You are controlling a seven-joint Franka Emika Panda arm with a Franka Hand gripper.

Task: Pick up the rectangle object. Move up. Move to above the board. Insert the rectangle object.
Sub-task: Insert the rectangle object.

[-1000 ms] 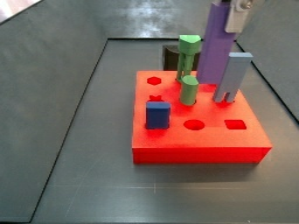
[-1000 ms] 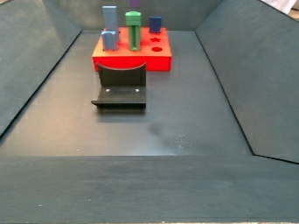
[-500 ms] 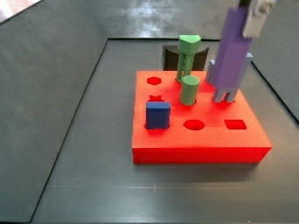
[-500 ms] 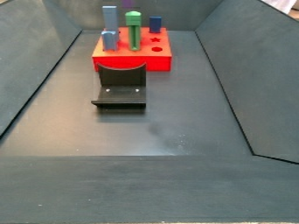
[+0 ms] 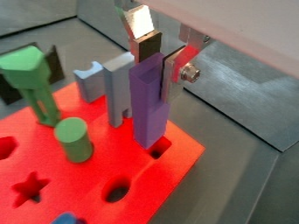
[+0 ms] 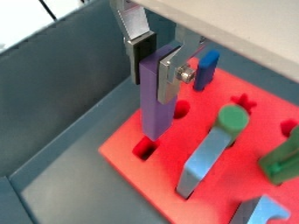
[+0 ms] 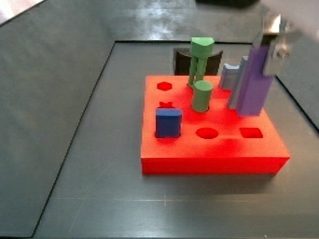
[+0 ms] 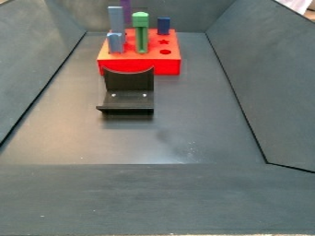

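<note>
Lower now: one rectangle object (image 5: 149, 101) in gripper (image 5: 159, 54), one board (image 5: 176, 166).

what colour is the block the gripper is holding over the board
Purple. The rectangle object between the gripper fingers shows best in a wrist view.

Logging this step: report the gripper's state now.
Gripper: above the board, shut on the purple block, whose lower end is at a hole in the board.

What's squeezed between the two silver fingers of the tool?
The rectangle object, the tall purple block. Both wrist views show the tool above the board with its fingers clamped on the block's top, while the block's bottom sits at a hole.
</note>
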